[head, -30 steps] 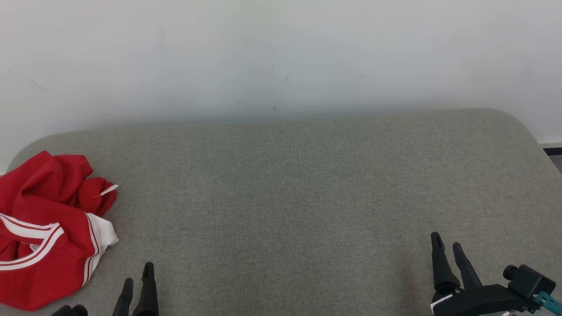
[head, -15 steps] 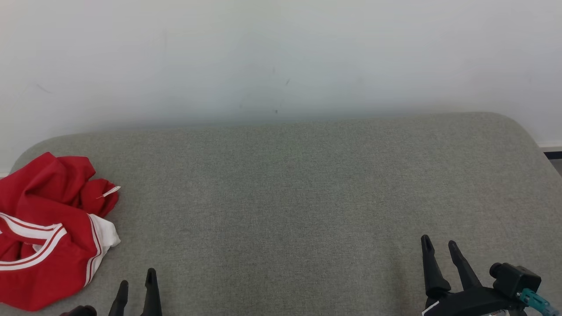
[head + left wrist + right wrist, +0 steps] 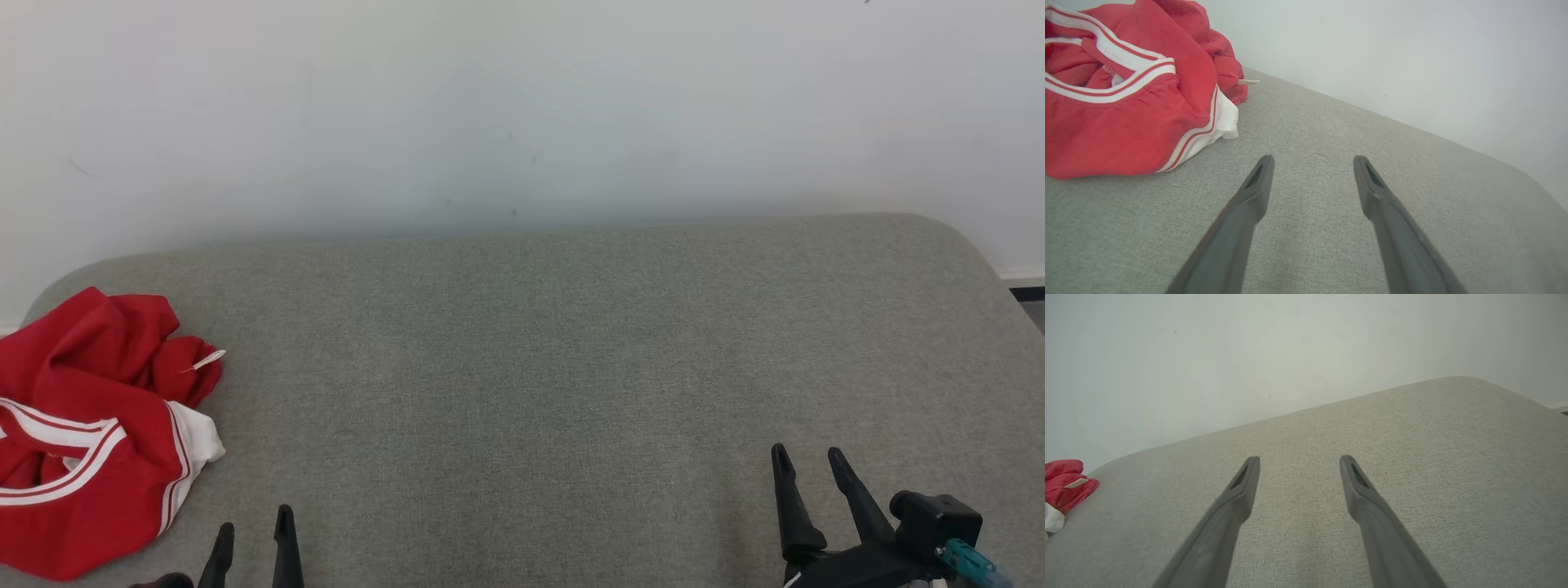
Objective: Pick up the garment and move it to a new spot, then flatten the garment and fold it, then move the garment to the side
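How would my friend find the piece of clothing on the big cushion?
Look at the wide grey cushion against the white wall. On its left end lies a crumpled shirt. It is bright red with white stripes, and nothing else on the cushion is red.

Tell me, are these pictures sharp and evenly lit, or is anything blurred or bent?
Head view: soft, even light, no glare; garment sharp, but the grey surface fades hazily into the wall. Left wrist view: garment paler, left gripper blurry near the lens. Right wrist view: the surface's edge curves, perhaps lens distortion.
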You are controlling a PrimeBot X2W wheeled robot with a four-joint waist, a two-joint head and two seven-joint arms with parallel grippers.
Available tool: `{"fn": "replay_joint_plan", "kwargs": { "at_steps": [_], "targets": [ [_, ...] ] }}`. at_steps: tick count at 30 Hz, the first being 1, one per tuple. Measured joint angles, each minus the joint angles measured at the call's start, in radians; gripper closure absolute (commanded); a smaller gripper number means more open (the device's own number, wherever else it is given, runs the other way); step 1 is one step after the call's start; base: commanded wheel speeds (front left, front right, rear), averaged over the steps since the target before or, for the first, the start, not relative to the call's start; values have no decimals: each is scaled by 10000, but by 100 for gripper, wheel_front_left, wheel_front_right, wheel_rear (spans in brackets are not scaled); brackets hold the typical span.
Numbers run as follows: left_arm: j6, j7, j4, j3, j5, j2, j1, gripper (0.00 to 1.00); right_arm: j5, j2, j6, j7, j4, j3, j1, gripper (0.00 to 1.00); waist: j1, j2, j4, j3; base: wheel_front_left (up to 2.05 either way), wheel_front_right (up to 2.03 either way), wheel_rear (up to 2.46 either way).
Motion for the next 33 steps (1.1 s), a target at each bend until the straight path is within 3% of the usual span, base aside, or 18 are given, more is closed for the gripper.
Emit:
{"fn": "replay_joint_plan", "kwargs": {
  "at_steps": [25, 33],
  "targets": [
    [90, -537, -180, -238, 2232, 86, 155, 0, -2205, -4, 0, -431, 0, 127, 139, 0, 0, 0, -15, -120, 0, 0, 0],
    [121, -688, -203, -221, 2493, 54, 212, 0, -2759, -6, 0, -527, 19, 144, 160, 0, 0, 0, -21, -179, 0, 0, 0]
  ]
}}
